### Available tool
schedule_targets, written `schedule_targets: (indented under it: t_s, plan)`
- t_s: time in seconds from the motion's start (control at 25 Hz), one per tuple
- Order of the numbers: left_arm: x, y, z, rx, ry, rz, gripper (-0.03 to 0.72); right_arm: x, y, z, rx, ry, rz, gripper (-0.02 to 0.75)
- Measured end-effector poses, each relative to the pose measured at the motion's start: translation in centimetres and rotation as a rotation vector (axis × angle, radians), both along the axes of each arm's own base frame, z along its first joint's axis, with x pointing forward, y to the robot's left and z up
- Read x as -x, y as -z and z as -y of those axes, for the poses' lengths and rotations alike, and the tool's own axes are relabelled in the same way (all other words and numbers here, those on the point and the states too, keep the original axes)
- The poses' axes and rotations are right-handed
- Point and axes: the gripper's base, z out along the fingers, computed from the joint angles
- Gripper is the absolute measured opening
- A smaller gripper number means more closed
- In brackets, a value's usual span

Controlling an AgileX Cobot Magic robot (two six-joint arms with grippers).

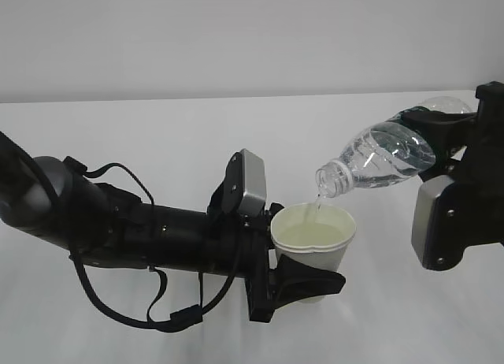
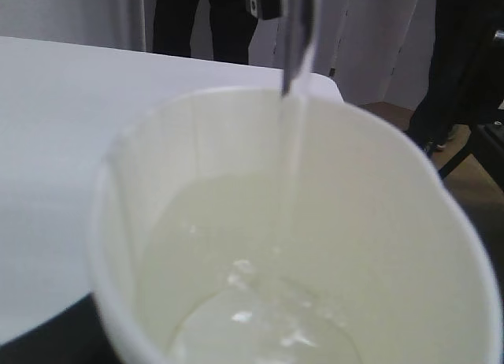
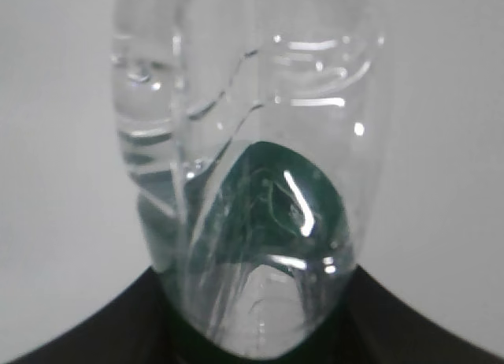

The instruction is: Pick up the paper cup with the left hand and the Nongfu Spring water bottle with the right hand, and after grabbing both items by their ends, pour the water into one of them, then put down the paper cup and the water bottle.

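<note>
White table (image 1: 157,135), bare grey wall behind. The cup (image 1: 313,236) sits mid-table, clamped low in my left gripper (image 1: 303,281). At its two o'clock my right gripper (image 1: 453,135) clasps the tilted bottle (image 1: 382,157); water (image 1: 319,200) threads off the neck. I should hold the tilt shallow, neck over the rim's centre.

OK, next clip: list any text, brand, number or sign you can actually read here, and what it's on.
None can be read.
Water bottle: its dark label is mostly hidden by the right gripper; in the right wrist view it is only a dark green blur, with no legible lettering.
Paper cup: plain, no print visible.
Left gripper and its grey box: no markings legible.
</note>
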Motion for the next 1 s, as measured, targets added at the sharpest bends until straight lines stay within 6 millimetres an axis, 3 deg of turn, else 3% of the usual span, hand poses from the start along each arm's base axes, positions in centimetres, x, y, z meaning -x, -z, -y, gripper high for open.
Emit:
schedule_targets:
  t_s: [0.52,1.0]
  plan:
    - [-0.24,-0.10,0.02,0.011,-0.022,0.027,0.466,0.00,-0.02,-0.01,-0.185,0.028,-0.070,0.321]
    - [-0.34,-0.16,0.03,0.017,-0.032,0.029,0.466,-0.02,-0.30,-0.06,-0.532,0.070,-0.173,0.321]
